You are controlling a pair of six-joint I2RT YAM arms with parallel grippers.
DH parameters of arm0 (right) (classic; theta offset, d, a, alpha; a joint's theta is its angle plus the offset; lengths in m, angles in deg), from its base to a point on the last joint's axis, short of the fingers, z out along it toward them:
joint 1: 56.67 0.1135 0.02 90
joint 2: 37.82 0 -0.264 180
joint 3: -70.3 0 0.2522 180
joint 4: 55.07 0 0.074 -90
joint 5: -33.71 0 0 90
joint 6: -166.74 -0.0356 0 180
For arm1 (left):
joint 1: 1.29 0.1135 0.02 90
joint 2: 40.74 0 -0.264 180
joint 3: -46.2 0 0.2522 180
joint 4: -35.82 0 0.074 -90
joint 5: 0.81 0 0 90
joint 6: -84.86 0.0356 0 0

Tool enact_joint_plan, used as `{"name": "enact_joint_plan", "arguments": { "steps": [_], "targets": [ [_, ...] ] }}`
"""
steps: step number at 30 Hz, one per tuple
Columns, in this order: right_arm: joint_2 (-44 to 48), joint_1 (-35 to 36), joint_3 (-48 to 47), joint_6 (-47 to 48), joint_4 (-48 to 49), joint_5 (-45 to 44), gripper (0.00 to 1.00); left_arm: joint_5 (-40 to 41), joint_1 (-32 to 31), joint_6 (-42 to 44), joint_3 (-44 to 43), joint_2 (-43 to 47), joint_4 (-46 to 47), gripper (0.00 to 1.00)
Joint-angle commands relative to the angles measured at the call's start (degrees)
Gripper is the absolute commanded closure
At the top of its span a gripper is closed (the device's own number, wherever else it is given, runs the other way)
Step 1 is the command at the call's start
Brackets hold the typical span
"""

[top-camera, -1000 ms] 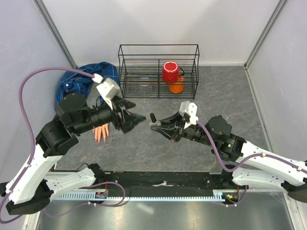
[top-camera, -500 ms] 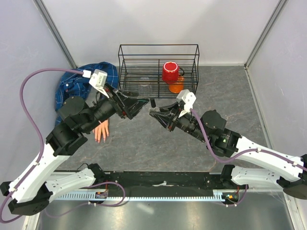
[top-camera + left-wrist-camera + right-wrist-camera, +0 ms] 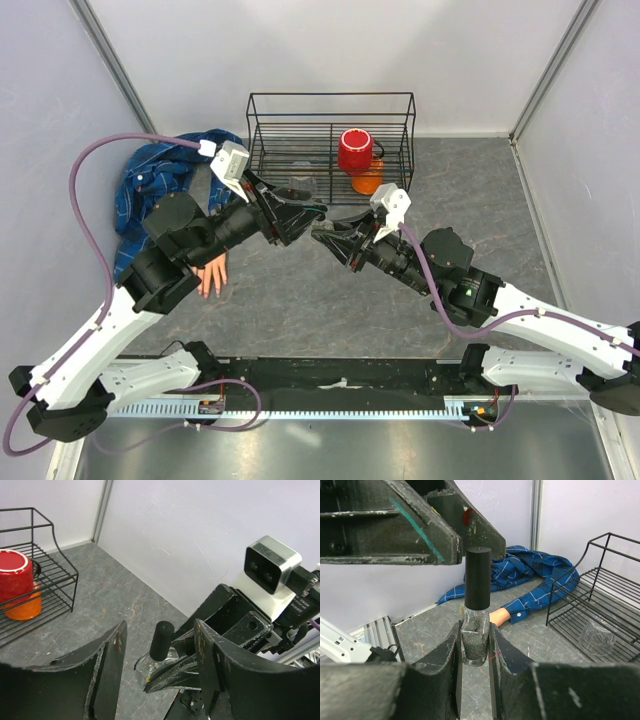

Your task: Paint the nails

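My right gripper (image 3: 475, 630) is shut on a small clear glittery nail polish bottle (image 3: 476, 637), held upright above the table, with its black cap (image 3: 478, 577) sticking up. My left gripper (image 3: 160, 630) is open. Its two fingers (image 3: 111, 667) straddle the cap (image 3: 161, 640) with a gap on each side. In the top view both grippers meet in front of the rack, left (image 3: 312, 212) and right (image 3: 324, 236). The fake hand (image 3: 211, 272) lies flat at the left in a blue plaid sleeve (image 3: 160, 180), partly under my left arm. Its nails are too small to make out.
A black wire rack (image 3: 330, 97) stands at the back, holding an upturned red cup (image 3: 355, 150), an orange object (image 3: 368, 183) and a small clear glass (image 3: 597, 637). White walls close in on both sides.
My left gripper swung right and toward the rack, up to the bottle, and its jaws narrowed around the cap. The right gripper carried the bottle a little toward the rack, then held still.
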Motion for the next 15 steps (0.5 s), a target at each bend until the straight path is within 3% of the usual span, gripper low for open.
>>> {"name": "enact_joint_plan", "arguments": {
  "steps": [1, 9, 12, 14, 15],
  "targets": [
    [0.08, -0.01, -2.84, -1.08, 1.34, -0.30, 1.00, -4.16, -0.17, 2.43, 0.51, -0.84, 4.92, 0.37],
    [1.66, -0.01, -2.58, -2.31, 1.35, 1.62, 1.00, -10.83, -0.17, 1.02, 2.97, -0.40, 5.00, 0.53],
    [2.27, -0.09, -2.31, -2.48, 1.61, 6.44, 1.00, -14.87, -0.17, 1.72, 3.67, 0.21, 5.27, 0.73],
    [3.06, -0.09, -1.70, -2.66, 2.83, 10.14, 1.00, -20.29, -0.09, 2.68, 4.02, 0.39, 5.88, 0.81],
    [3.41, -0.01, -1.35, -2.83, 3.62, 12.16, 1.00, -22.77, -0.09, 3.04, 4.46, 0.48, 6.23, 0.91]
  ]
}}
